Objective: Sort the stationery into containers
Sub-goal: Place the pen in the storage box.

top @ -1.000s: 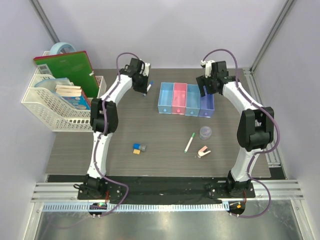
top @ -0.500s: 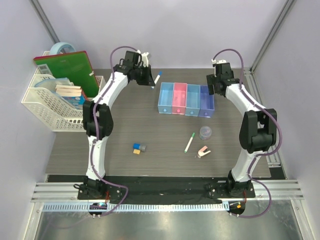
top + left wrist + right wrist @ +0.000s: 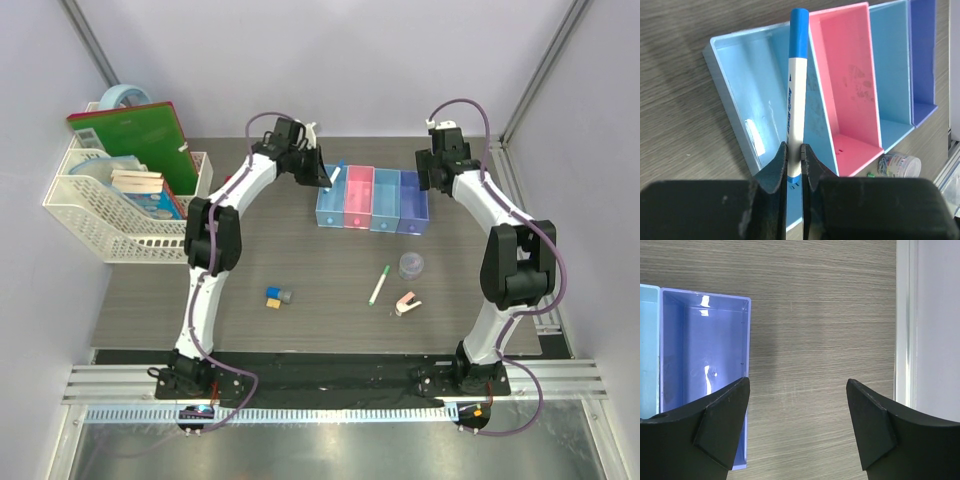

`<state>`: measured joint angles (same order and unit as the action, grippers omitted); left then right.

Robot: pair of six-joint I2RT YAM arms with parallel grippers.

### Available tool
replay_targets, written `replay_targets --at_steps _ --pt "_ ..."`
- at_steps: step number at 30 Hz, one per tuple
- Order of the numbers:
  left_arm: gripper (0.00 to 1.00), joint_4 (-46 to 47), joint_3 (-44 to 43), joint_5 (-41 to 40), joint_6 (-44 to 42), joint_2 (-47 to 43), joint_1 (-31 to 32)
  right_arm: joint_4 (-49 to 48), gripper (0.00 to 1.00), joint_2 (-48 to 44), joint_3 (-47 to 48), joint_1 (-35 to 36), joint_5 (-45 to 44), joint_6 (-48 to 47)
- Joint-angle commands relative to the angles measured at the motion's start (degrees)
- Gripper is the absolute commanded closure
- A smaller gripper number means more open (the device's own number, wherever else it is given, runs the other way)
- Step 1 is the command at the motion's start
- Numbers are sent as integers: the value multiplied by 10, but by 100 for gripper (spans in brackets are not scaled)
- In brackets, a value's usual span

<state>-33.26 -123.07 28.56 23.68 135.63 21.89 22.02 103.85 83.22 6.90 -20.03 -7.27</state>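
My left gripper [image 3: 326, 178] is shut on the blue-tipped pen [image 3: 795, 85] and holds it above the far end of the left light blue bin [image 3: 747, 112]. The pen [image 3: 337, 172] points over that bin. The row of four bins [image 3: 372, 200] runs light blue, pink [image 3: 850, 80], light blue, purple-blue [image 3: 700, 365]. My right gripper [image 3: 797, 385] is open and empty above bare table just right of the purple-blue bin; it also shows in the top view [image 3: 436, 172]. The green-capped pen [image 3: 380, 285], grey tub [image 3: 411, 265], pink-white clip [image 3: 406, 303] and small blocks [image 3: 275, 296] lie on the table. The red-and-black knob is at the front, near the base of my right arm.
A white mesh basket [image 3: 95, 215] with a green book [image 3: 135, 135], notebooks and a tape roll [image 3: 125, 97] stands at the far left. A metal rail [image 3: 905, 320] marks the table's right edge. Walls close in at the back and sides.
My left gripper has carried the blue-tipped pen to the right, from behind the bins' left end to over the left light blue bin. My right gripper drew back from the purple-blue bin, then held still.
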Motion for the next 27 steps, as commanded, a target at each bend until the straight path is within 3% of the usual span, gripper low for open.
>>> replay_targets --at_steps 1,3,6,7,10,13,19,25,27 --pt "100 15 -17 0 10 6 6 -20 17 -45 -3 -2 13 12" --pt "100 13 -17 -8 5 9 6 -15 17 -58 -3 -1 23 12" --pt "80 6 -17 -11 2 13 6 -3 17 -75 -2 -1 44 11" --pt "67 5 -17 -10 3 15 6 -1 17 -79 -3 -1 48 9" --pt "50 3 -21 -9 5 21 6 3 17 -87 -10 -1 42 5" --pt "41 0 -28 -9 6 26 6 -4 17 -83 -18 -1 0 1" --pt "39 -4 -43 -5 0 6 4 -32 17 -54 -18 -8 -89 3" --pt "39 16 -47 -13 -7 -43 -18 -33 17 -16 -10 -22 -95 1" --pt "39 9 -45 -59 -27 -56 -29 -32 17 -3 -9 -25 -92 1"
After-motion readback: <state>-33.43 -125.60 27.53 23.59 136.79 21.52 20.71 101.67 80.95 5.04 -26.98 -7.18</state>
